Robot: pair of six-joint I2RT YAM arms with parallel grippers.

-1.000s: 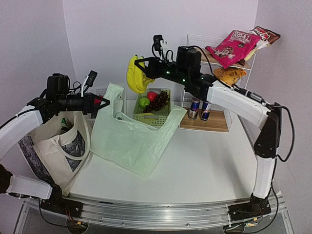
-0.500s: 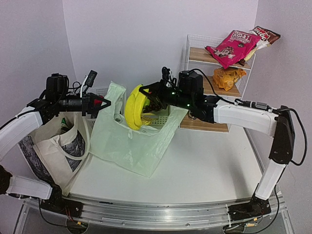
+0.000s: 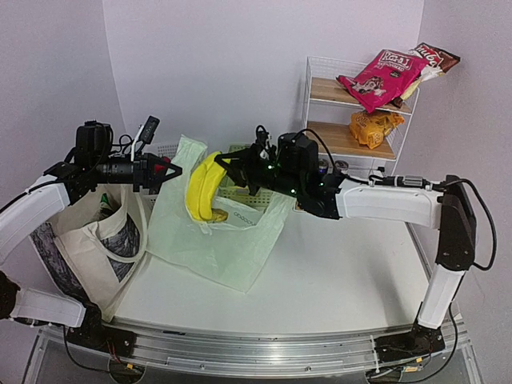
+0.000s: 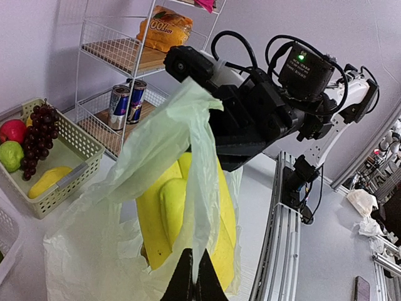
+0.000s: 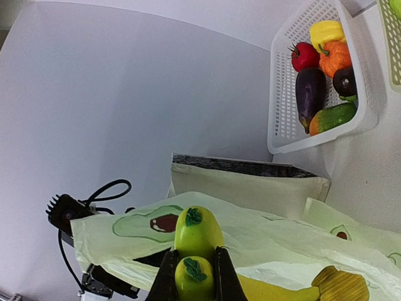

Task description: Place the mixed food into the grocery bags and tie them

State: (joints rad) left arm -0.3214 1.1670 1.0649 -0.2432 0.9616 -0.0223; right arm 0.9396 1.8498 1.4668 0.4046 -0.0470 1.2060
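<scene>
Over white tabletop [image 3: 344,272], holding bunch of yellow bananas [image 3: 204,192] by the tips in nearly closed right gripper [image 5: 195,276], with lower end inside mouth of thin pale-green avocado-print plastic bag [image 3: 216,240]; pinching bag's rim up in fully closed left gripper [image 4: 194,276]. Apparently just getting started: leaving pink and orange snack packets [image 3: 380,76], two drink cans [image 4: 125,103] and dark purple grapes [image 4: 41,128] unpacked, cream canvas tote [image 3: 88,240] and plastic bag untied.

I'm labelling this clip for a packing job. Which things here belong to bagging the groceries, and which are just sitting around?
Part of the job: bananas held by the right tool; green plastic bag pinched by the left tool; canvas tote; grapes; drink cans; snack packets.
Just lying about: green basket; white basket; wire shelf.
</scene>
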